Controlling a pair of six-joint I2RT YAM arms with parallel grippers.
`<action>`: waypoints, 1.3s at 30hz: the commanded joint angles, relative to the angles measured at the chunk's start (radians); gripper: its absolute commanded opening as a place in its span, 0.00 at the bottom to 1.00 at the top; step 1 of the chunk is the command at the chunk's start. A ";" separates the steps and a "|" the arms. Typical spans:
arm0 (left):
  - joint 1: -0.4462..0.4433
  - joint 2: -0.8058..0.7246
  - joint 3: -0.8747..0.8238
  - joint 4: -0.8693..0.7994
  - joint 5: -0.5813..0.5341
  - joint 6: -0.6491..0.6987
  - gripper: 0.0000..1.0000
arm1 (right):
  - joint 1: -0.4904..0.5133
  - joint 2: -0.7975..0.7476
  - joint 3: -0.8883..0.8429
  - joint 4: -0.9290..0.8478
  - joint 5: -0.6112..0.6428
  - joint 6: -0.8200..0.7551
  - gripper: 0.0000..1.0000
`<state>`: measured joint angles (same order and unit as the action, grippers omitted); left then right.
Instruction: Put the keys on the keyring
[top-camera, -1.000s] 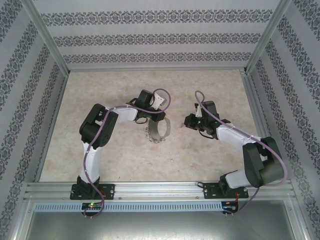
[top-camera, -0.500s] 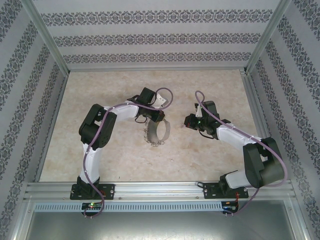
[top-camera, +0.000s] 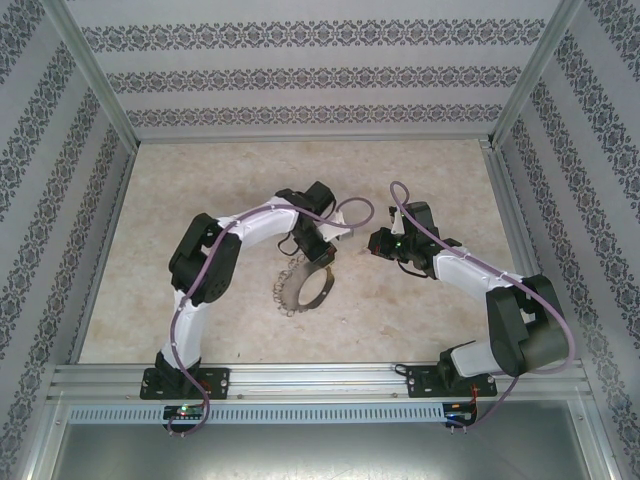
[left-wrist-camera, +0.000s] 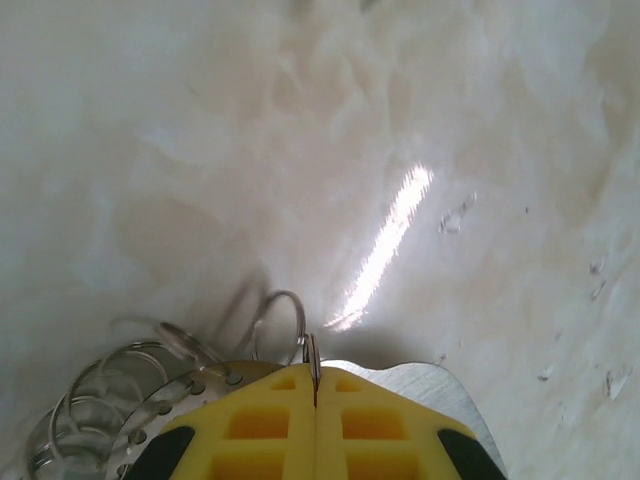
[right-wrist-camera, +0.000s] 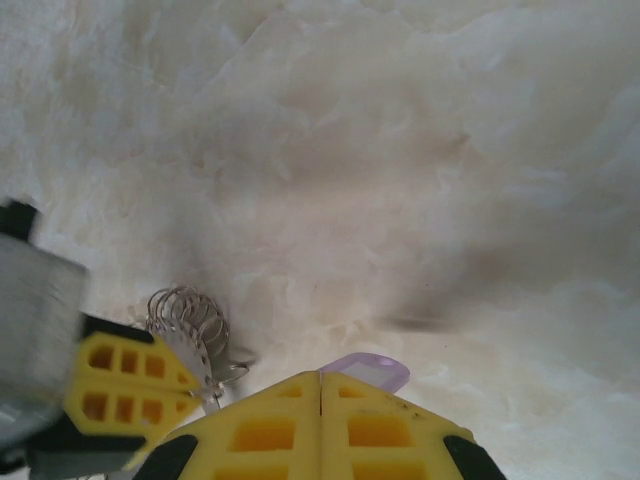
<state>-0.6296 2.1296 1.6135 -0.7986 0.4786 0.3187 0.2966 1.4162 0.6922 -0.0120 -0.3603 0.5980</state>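
In the top view the keyring (top-camera: 300, 288), a grey hoop strung with small silvery rings, hangs tilted just above the table under my left gripper (top-camera: 322, 252). From the left wrist, the left gripper (left-wrist-camera: 315, 375) is shut on one thin small ring at its tips. The hoop's flat metal band (left-wrist-camera: 430, 385) lies to its right and several rings (left-wrist-camera: 90, 410) to its left. My right gripper (right-wrist-camera: 320, 385) is shut, and the lilac head of the key (right-wrist-camera: 372, 368) pokes out past its fingertips. The keyring (right-wrist-camera: 187, 312) and a left finger (right-wrist-camera: 115, 385) sit to its left.
The right gripper (top-camera: 373, 243) hovers close to the right of the left one near the table's middle. Patterned walls and metal rails (top-camera: 300, 378) enclose the marbled table (top-camera: 200, 180). Purple cables loop over both wrists.
My left gripper has shut and moved nearer, with the keyring swinging down and left beneath it. The right arm has stayed still.
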 joint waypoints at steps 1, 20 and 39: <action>-0.043 0.060 0.041 -0.138 -0.084 0.076 0.00 | -0.004 -0.011 0.018 -0.008 -0.002 -0.016 0.00; 0.096 -0.336 -0.322 0.474 0.156 -0.242 0.44 | -0.008 -0.049 -0.014 -0.016 0.006 -0.015 0.00; 0.007 -0.419 -0.746 1.027 -0.007 -0.516 0.39 | -0.007 -0.025 -0.007 -0.003 0.004 -0.014 0.00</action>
<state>-0.5941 1.6741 0.8425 0.1383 0.4995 -0.1883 0.2966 1.3876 0.6910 -0.0257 -0.3595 0.5953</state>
